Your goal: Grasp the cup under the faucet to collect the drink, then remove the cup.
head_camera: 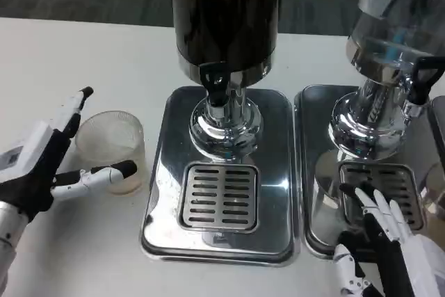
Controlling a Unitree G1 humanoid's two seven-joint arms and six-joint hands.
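**Left hand bracketing cup, grasp not closed**

Head view:

- Left hand sits at 9 o'clock of the frame, fingers spread. One finger reaches past the far rim of the cup, another lies along its near side just below the rim. Can't tell if either is actually touching; nothing is clamped.
- Cup is clear plastic, upright, on the white table, just beside the left edge of the centre drip tray. Not on the tray, not under the faucet.
- Faucet hangs at 12 o'clock of the grille, off the dark dispenser.
- Right hand at 5 o'clock, fingers loosely spread, holding nothing, over the front edge of the second tray below the clear dispenser.

Step, my read: grasp phase, before filling. Next: close fingers on the cup wall, lift, carry toward 3 o'clock onto the grille under the spout.

Edges/room:
- Tray has a raised rim; cup base must clear it, so lift rather than slide.
- Soft thin wall, so squeezing hard could buckle it.
- Chrome pedestal sits right behind the grille; limited depth at 12 o'clock.
- Open table at 9 and 7 o'clock for withdrawal.
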